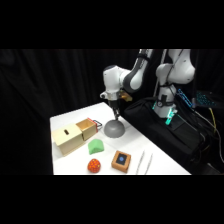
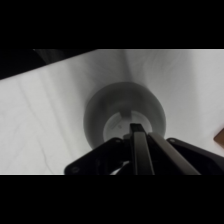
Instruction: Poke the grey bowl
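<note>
The grey bowl (image 1: 114, 129) sits upside down as a dark dome near the far edge of the white table (image 1: 67, 120). My gripper (image 1: 116, 115) comes straight down onto its top, its tip at or just above the dome; I cannot tell whether they touch. In the wrist view the grey bowl (image 2: 100, 117) fills the centre, with its round foot ring facing up. The gripper (image 2: 136, 131) is shut, its fingers pressed together into one dark bar whose tip lies over that ring. Nothing is held.
Left of the bowl stands a pale wooden box (image 1: 70, 137) with its drawer pulled out. In front lie a green lump (image 1: 95, 146), an orange ball (image 1: 94, 165), a small wooden block with a black square (image 1: 121, 161) and metal tongs (image 1: 144, 162). A black bag (image 1: 165, 131) borders the table's right side.
</note>
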Robot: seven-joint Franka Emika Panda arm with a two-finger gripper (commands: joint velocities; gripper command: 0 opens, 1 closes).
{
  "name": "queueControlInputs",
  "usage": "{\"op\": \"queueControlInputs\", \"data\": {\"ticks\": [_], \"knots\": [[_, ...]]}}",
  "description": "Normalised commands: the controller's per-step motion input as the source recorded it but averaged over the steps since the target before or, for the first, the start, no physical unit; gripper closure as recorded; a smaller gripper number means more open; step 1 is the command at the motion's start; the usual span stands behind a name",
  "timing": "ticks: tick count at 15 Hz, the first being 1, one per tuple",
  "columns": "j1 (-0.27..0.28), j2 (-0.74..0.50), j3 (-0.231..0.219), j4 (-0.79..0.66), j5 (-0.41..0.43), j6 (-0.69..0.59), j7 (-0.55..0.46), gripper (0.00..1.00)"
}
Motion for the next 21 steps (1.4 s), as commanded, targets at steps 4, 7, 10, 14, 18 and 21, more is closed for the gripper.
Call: {"op": "queueControlInputs", "data": {"ticks": [4, 7, 10, 14, 18, 21], "knots": [[-0.064, 0.13, 0.038, 0.0, 0.23, 0.23, -0.32, 0.98], [-0.106, 0.14, 0.068, 0.02, 0.226, 0.21, -0.34, 0.98], [-0.127, 0.11, 0.093, 0.01, 0.196, 0.19, -0.32, 0.98], [-0.106, 0.04, 0.109, -0.05, 0.158, 0.18, -0.25, 0.98], [-0.046, -0.07, 0.104, -0.16, 0.104, 0.18, -0.14, 0.98], [0.022, -0.24, 0.069, -0.23, -0.015, 0.13, 0.01, 0.98]]}}
